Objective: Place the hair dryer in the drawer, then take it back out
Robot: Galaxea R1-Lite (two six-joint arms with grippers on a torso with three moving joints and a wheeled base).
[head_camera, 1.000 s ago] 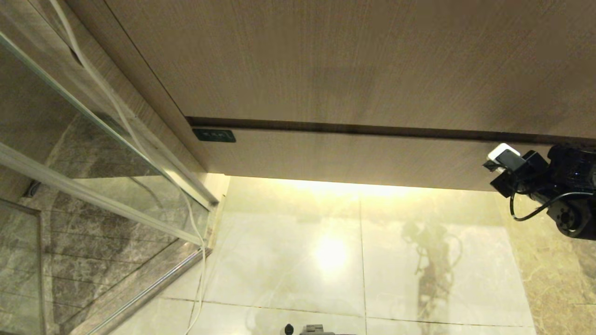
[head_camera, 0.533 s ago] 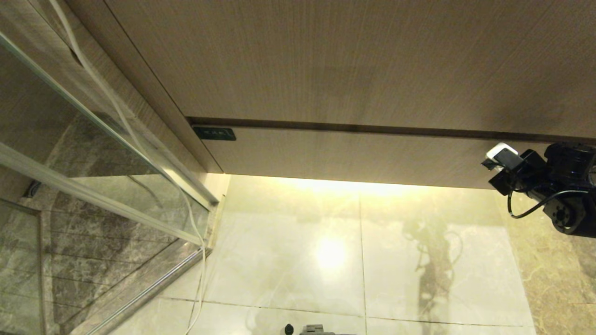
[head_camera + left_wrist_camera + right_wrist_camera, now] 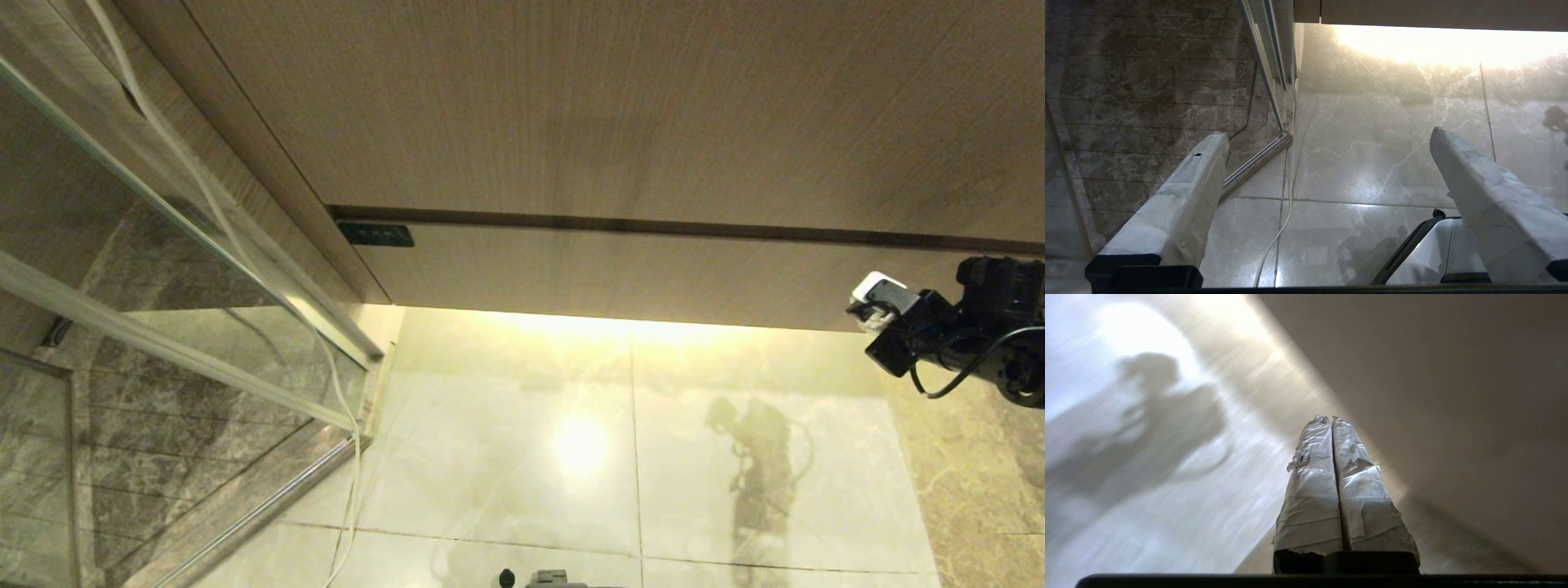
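Observation:
The drawer (image 3: 620,273) is closed, its narrow wood-grain front carrying a small black mark (image 3: 375,236) at its left end. The hair dryer is out of view. My right gripper (image 3: 872,292) hangs at the right end of the drawer front, near its lower edge, with its taped fingers pressed together and nothing between them. In the right wrist view the right gripper (image 3: 1329,417) points at the line where the wood front (image 3: 1453,396) meets the lit floor. My left gripper (image 3: 1327,136) is parked over the floor, fingers wide apart and empty.
A much taller wood-grain panel (image 3: 571,98) stands above the drawer. A glass shower door (image 3: 163,269) with a metal frame closes the left side, and a white cord (image 3: 245,245) hangs along it. Glossy marble floor (image 3: 620,441) lies below; my base (image 3: 547,578) shows at the bottom edge.
The dark gap above the drawer front has narrowed slightly. My right gripper has dropped a little along the drawer front's right end, its wrist has turned, and it has stayed shut.

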